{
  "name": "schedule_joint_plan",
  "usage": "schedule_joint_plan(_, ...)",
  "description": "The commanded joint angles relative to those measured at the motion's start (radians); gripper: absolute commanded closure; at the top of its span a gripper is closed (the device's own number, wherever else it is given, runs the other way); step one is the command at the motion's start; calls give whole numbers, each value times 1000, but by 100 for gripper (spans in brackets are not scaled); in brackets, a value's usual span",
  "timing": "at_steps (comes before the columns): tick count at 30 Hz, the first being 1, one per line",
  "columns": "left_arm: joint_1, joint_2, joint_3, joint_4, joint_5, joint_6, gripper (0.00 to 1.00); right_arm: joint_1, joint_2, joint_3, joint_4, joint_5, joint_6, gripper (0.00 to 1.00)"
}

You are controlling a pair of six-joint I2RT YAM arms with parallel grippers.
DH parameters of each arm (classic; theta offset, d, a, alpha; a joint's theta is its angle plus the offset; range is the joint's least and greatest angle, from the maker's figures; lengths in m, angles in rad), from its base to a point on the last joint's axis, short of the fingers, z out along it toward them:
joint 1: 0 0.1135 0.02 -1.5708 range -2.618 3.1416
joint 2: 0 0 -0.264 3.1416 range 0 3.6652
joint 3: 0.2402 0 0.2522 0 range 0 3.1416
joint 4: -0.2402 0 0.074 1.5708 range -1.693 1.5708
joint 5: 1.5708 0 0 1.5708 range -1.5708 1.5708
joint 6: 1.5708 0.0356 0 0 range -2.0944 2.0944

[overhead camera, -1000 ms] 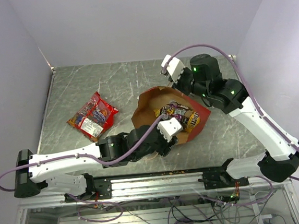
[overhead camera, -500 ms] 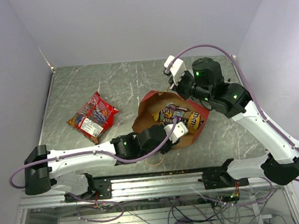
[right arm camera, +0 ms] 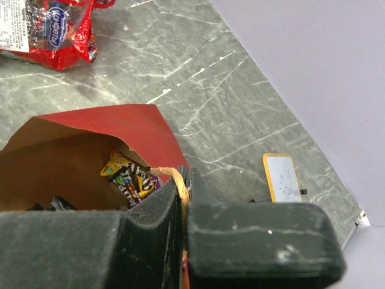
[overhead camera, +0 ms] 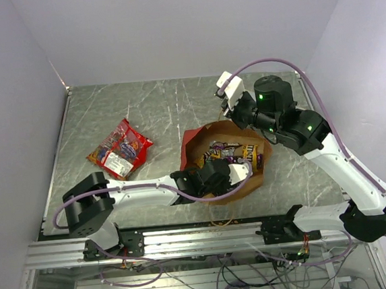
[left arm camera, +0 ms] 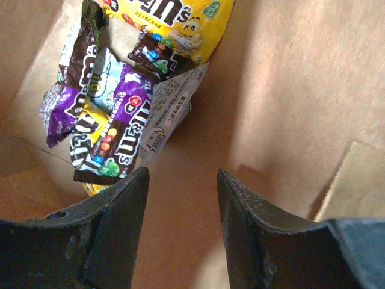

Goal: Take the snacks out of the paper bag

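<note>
The right end effector (right arm camera: 182, 183) holds the paper bag (right arm camera: 60, 162) by its handle, clamped tight, while the left end effector (left arm camera: 181, 176), wide open and empty inside, should advance onto the snacks (left arm camera: 108, 132) just ahead, then close.

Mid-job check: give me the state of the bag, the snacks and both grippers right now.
paper bag: mouth open, facing up.
candy packets: inside the bag, not gripped.
red chip bag: out on the table, left of the bag.
left gripper: open, inside the bag above the packets.
right gripper: shut on the paper bag's handle.
</note>
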Motion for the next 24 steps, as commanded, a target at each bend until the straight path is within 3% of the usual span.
schedule_joint_plan(1, 9, 50, 60, 82, -23, 82, 39, 5, -11, 30, 23, 4, -5, 100)
schedule_joint_plan(10, 12, 178, 138, 64, 15, 128, 39, 5, -18, 30, 23, 18, -22, 100)
schedule_joint_plan(15, 18, 239, 179, 58, 28, 134, 57, 5, -27, 24, 35, 42, -27, 100)
schedule_joint_plan(19, 18, 248, 215, 41, -5, 133, 81, 5, -30, 23, 39, 52, -40, 100)
schedule_joint_plan(24, 18, 170, 265, -67, -10, 73, 93, 5, -48, 17, 31, 64, -53, 100)
